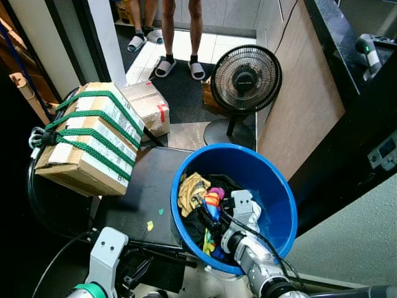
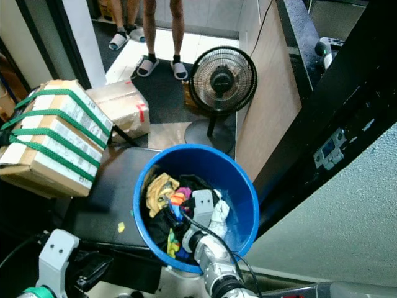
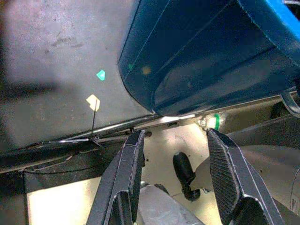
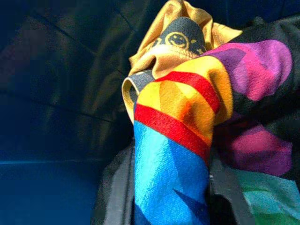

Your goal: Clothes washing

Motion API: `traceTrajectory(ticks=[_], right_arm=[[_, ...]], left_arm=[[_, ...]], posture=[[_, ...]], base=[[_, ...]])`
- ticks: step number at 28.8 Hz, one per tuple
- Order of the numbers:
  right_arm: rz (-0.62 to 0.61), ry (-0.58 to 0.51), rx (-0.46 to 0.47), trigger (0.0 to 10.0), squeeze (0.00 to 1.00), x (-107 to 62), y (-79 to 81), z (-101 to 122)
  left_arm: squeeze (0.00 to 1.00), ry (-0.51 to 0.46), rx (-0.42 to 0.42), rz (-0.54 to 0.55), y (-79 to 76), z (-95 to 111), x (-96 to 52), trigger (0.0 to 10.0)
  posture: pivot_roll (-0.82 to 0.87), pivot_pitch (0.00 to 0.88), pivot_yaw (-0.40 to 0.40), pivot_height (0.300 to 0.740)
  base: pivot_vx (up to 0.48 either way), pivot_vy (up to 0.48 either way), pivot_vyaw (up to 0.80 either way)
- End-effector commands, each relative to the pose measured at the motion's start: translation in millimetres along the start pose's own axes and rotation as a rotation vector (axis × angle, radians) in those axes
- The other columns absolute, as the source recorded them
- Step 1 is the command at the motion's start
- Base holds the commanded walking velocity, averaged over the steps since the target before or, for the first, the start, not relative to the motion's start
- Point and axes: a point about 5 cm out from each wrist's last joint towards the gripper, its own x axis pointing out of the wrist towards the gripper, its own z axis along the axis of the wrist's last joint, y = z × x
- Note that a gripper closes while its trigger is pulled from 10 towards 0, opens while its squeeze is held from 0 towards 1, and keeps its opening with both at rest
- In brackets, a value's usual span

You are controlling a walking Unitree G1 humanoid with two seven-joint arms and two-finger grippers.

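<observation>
One tool (image 1: 209, 218) is open around striped garment (image 4: 173, 140) in bucket (image 1: 273, 186).

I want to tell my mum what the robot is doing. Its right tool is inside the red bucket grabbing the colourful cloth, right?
Almost. The bucket is blue, not red, as the left eye view shows. The right tool is inside it, but its fingers are open around the colourful cloth.
</observation>
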Motion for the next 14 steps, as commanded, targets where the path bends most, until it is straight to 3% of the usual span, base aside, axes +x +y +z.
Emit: traceTrajectory(ticks=[1, 8, 11, 13, 14], right_arm=[[0.007, 0.015, 0.020, 0.0, 0.00, -2.7, 1.5, -8], [0.029, -0.080, 0.088, 0.0, 0.00, 3.2, 1.8, 10], [0.049, -0.169, 0.139, 0.0, 0.00, 6.9, 2.2, 27], [0.092, -0.328, 0.208, 0.0, 0.00, 10.5, 1.8, 59], [0.092, -0.328, 0.208, 0.0, 0.00, 10.5, 1.8, 59]], left_arm=[[0.00, 0.023, -0.014, -0.016, -4.0, -6, -0.9, 10.0], [0.00, 0.006, -0.010, -0.012, 0.3, -3, 3.8, 10.0], [0.00, -0.007, -0.004, -0.006, 2.8, 0, 5.0, 10.0], [0.00, -0.029, 0.010, 0.011, 7.9, 5, 5.6, 10.0], [0.00, -0.029, 0.010, 0.011, 7.9, 5, 5.6, 10.0]], posture=[[0.18, 0.147, 0.020, 0.740], [0.17, 0.112, 0.014, 0.740], [0.17, 0.096, 0.012, 0.740], [0.17, 0.070, 0.011, 0.740], [0.17, 0.070, 0.011, 0.740]], base=[[0.000, 0.000, 0.00], [0.000, 0.000, 0.00], [0.000, 0.000, 0.00], [0.000, 0.000, 0.00], [0.000, 0.000, 0.00]])
